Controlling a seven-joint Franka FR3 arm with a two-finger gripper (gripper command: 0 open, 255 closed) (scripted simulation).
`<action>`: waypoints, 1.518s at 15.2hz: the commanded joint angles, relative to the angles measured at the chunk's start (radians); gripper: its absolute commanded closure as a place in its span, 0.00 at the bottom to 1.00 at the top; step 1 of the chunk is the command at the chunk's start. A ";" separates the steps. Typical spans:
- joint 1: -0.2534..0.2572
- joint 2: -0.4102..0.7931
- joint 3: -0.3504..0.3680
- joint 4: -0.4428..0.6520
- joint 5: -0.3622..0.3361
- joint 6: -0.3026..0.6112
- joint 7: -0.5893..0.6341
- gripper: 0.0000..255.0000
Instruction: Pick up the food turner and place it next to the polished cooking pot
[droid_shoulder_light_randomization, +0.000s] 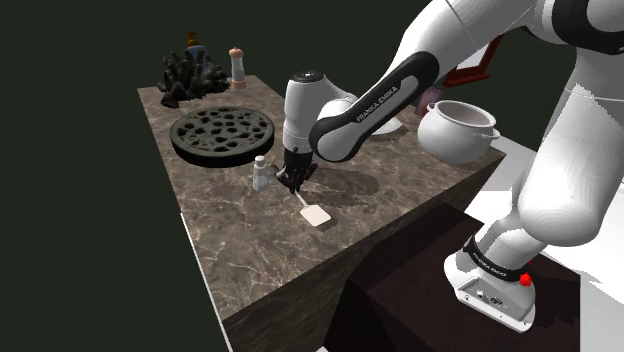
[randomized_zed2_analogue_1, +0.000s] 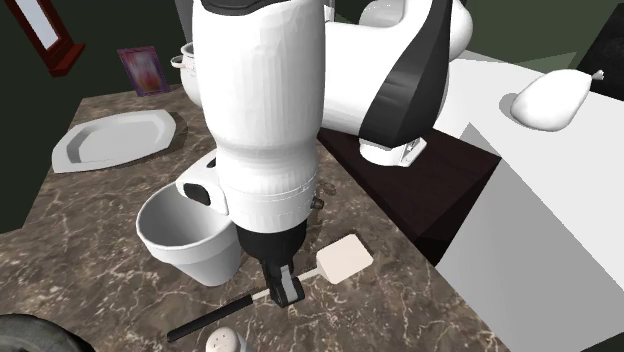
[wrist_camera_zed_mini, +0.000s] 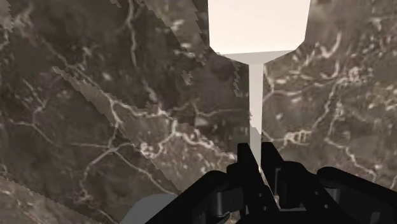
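The food turner lies flat on the brown marble counter: a cream square blade (droid_shoulder_light_randomization: 317, 214), a pale thin shaft and a dark handle (randomized_zed2_analogue_1: 210, 322). My gripper (droid_shoulder_light_randomization: 291, 183) stands straight down over it, shut on the shaft between blade and handle. In the wrist view the two fingers (wrist_camera_zed_mini: 255, 159) clasp the pale shaft (wrist_camera_zed_mini: 256, 95), with the blade (wrist_camera_zed_mini: 257, 25) beyond them. The second exterior view has the gripper (randomized_zed2_analogue_1: 282, 290) on the shaft beside the blade (randomized_zed2_analogue_1: 345, 259). The white cooking pot (droid_shoulder_light_randomization: 457, 128) stands well away (randomized_zed2_analogue_1: 190, 235).
A small shaker (droid_shoulder_light_randomization: 260, 173) stands right beside the gripper. A round dark perforated trivet (droid_shoulder_light_randomization: 222, 133), a pepper mill (droid_shoulder_light_randomization: 237, 66) and a dark pile (droid_shoulder_light_randomization: 185, 75) occupy the far end. A grey plate (randomized_zed2_analogue_1: 115, 137) and a picture frame (randomized_zed2_analogue_1: 143, 68) lie beyond the plain white pot near the gripper.
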 joint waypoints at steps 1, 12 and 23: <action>0.000 0.000 0.000 0.000 0.000 0.000 0.000 1.00; -0.010 -0.064 0.015 0.012 0.043 -0.071 -0.032 1.00; -0.017 -0.165 0.026 0.057 0.105 -0.209 -0.079 1.00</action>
